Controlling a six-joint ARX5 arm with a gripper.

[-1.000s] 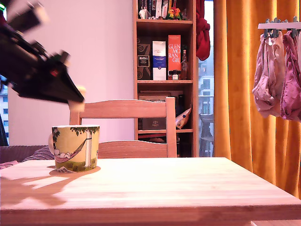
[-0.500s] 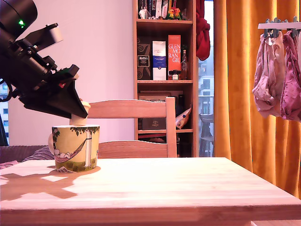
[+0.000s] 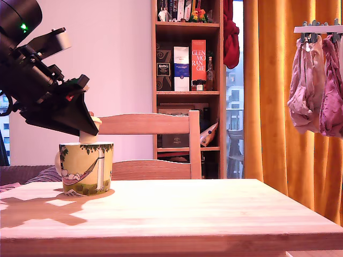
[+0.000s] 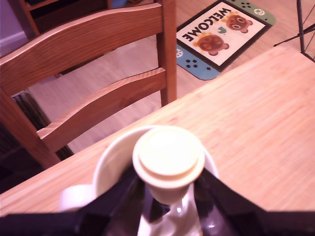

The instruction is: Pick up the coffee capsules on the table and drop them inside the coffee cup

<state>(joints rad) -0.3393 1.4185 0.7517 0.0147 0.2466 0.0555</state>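
- The wooden table [image 3: 203, 214] is closest to me. It is wide and light, and the arm's shadow falls on it on the exterior view's left.
- The coffee cup [image 3: 86, 167] stands on the table near its far edge, on the exterior view's left. It is yellow-green, with a picture of someone lying in a hammock between trees. Its pale handle [image 3: 57, 159] sticks out on the exterior view's left.
- Right above the cup is the black gripper [image 3: 89, 130], tipped downward on the arm [image 3: 37, 88] that comes in from the exterior view's upper left.
- The gripper's two fingers [image 4: 216, 196] are squeezed onto the cream capsule [image 4: 169, 160], one on each side of its narrow part. The wide flat end faces the wrist camera.
- In the wrist view the capsule sits over the cup's white opening [image 4: 110, 164]. From the side its low end is at about the height of the cup's rim. I cannot tell if it touches the cup.
- I can see only this one capsule.
- Behind the table stands a wooden chair [image 3: 153, 139], pushed in close.
- On the floor past the table lies a mat [image 4: 224, 34] with the word WELCOME on it.
- Farther back is a tall shelf [image 3: 187, 80] with boxes and bottles.
- On the exterior view's right hang orange curtains [image 3: 278, 91], with pink clothes [image 3: 316, 88] on a rack.
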